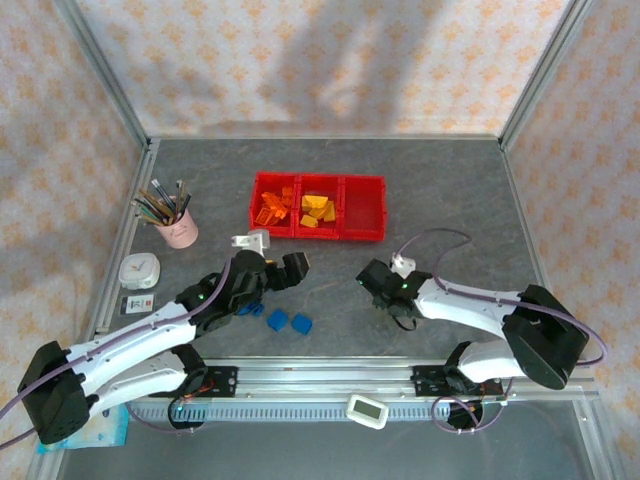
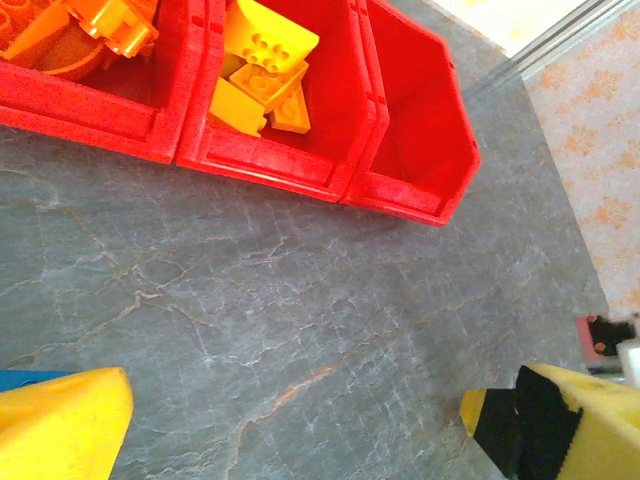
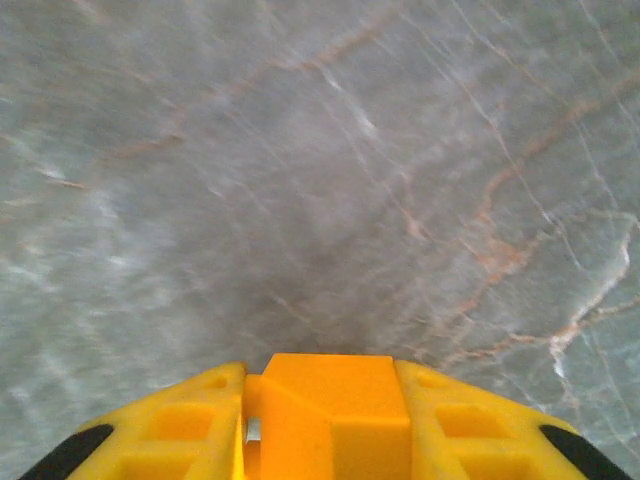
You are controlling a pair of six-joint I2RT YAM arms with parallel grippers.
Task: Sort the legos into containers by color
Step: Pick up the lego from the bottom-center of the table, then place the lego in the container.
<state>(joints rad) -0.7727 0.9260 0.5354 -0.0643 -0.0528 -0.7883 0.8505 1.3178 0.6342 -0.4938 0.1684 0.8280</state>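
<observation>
The three joined red containers [image 1: 318,207] stand at the back middle of the table. The left one holds orange legos [image 1: 275,208], the middle one yellow legos [image 2: 262,75], and the right one [image 2: 415,130] holds nothing. Blue legos [image 1: 288,322] lie on the table near the front. My left gripper [image 1: 285,268] hovers open just behind them, its yellow fingers [image 2: 60,420] wide apart over bare table. My right gripper [image 1: 378,285] is low over the table, shut on an orange-yellow brick [image 3: 330,410] that sits squarely between its fingers.
A pink pencil cup [image 1: 178,228] stands at the back left, with a white timer [image 1: 139,271] in front of it. The small white object [image 1: 250,240] just in front of the containers' left end is part of my left arm. Another white device [image 1: 367,410] rests on the front rail.
</observation>
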